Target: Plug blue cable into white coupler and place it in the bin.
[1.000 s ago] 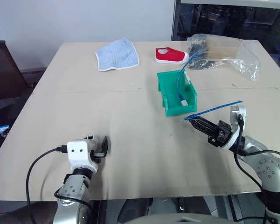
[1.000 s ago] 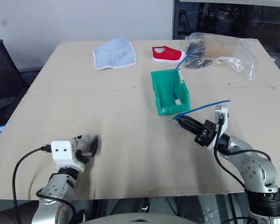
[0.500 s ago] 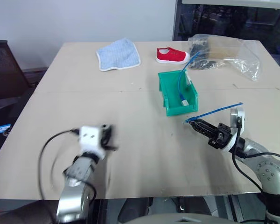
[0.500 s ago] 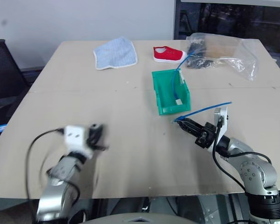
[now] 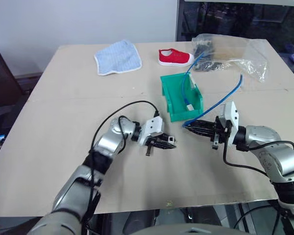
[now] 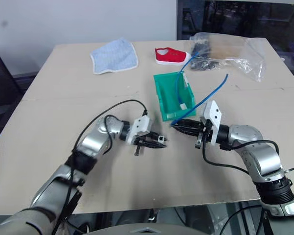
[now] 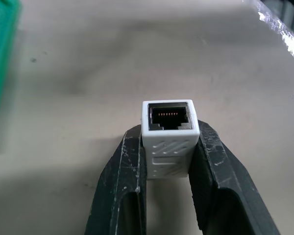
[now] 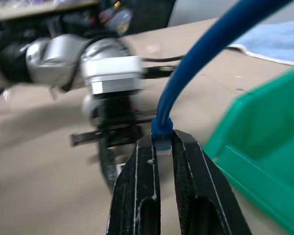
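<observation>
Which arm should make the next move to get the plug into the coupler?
Probably the right. Its gripper pinches the blue cable at the plug end, aimed toward the white coupler, which the left gripper clamps with its socket facing out. The left can just hold steady.

Both tools (image 5: 171, 143) (image 5: 190, 125) clamped, tips facing inward

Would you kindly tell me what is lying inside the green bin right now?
Inside the bin, another blue cable with a pale plug end. The front wall hides the floor's near edge.
</observation>
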Controlling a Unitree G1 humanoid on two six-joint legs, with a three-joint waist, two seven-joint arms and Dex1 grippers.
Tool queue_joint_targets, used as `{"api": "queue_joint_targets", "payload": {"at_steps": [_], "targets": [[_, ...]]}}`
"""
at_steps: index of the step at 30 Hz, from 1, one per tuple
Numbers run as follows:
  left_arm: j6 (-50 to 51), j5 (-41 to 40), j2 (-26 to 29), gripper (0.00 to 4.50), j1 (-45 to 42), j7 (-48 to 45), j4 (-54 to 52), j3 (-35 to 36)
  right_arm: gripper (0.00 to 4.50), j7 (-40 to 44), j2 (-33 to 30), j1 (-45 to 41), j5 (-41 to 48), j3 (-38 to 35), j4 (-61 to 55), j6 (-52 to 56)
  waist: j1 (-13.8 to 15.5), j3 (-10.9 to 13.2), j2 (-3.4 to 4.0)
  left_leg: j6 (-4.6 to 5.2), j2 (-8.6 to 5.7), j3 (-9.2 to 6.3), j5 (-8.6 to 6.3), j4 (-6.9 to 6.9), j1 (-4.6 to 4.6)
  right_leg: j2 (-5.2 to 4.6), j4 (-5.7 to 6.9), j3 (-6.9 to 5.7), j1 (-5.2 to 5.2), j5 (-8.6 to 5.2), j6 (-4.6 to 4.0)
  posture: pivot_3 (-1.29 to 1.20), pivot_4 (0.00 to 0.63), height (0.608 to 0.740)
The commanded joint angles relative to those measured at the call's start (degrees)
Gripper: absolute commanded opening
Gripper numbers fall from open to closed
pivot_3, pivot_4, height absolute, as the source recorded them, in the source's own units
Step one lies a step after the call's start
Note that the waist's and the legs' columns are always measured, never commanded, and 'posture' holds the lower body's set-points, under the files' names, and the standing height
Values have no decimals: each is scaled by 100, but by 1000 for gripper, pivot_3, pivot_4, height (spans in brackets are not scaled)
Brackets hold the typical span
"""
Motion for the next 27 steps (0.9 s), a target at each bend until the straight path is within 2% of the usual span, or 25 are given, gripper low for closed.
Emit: {"api": "queue_joint_targets", "payload": {"at_steps": [1,5,15,27], "targets": [[-649,249,-238,560,-347,-299,927,-99,0,213,-157,-6,-276,149,-109,-203,8,0,0,1,-3,1,0,2,0,-4,0,0,2,0,0,0,150,740],[-917,294,-503,560,-557,-473,1497,-35,0,189,-197,67,-495,378,-283,-107,41,-1,-2,4,-11,-2,-1,9,0,-9,0,1,7,9,15,0,150,740],[-1190,555,-618,560,-581,-479,1544,19,0,-307,121,26,-879,640,-148,304,132,-3,-3,3,-12,-7,1,16,1,-9,6,1,7,14,23,0,150,740],[-1263,660,-680,560,-652,-487,1637,74,0,-382,140,-19,-1086,689,47,473,132,-12,-6,11,-14,-7,-4,20,5,-8,14,1,10,15,24,0,150,740]]}}
